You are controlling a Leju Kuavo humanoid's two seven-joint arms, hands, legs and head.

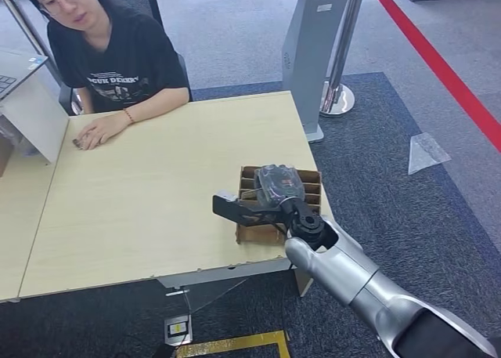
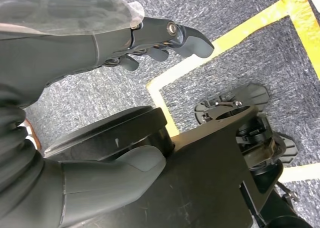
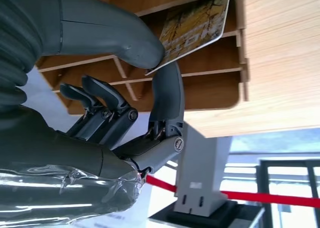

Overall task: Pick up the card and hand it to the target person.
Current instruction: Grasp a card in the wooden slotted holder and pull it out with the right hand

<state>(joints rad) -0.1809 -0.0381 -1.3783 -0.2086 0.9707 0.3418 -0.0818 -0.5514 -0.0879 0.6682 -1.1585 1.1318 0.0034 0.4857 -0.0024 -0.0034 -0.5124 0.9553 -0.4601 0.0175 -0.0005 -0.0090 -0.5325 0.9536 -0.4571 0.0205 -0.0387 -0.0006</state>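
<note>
A yellow printed card [image 3: 196, 23] stands in a slot of the brown slotted holder [image 3: 211, 91]. My right hand [image 3: 151, 88] pinches the card's near edge between its thumb and one finger; the other fingers are curled below. In the head view my right hand [image 1: 275, 193] sits over the holder [image 1: 310, 187] at the table's front right corner. A person in a black T-shirt [image 1: 112, 60] sits at the far left side, one hand [image 1: 95, 131] flat on the table. My left hand [image 2: 75, 48] hangs above the floor with fingers and thumb apart, holding nothing.
The light wooden table [image 1: 148, 193] stretches between the holder and the person. An open laptop [image 1: 30, 99] stands at the far left. A grey stand [image 1: 313, 52] rises behind the table's right corner. A red barrier belt runs above the carpet on the right.
</note>
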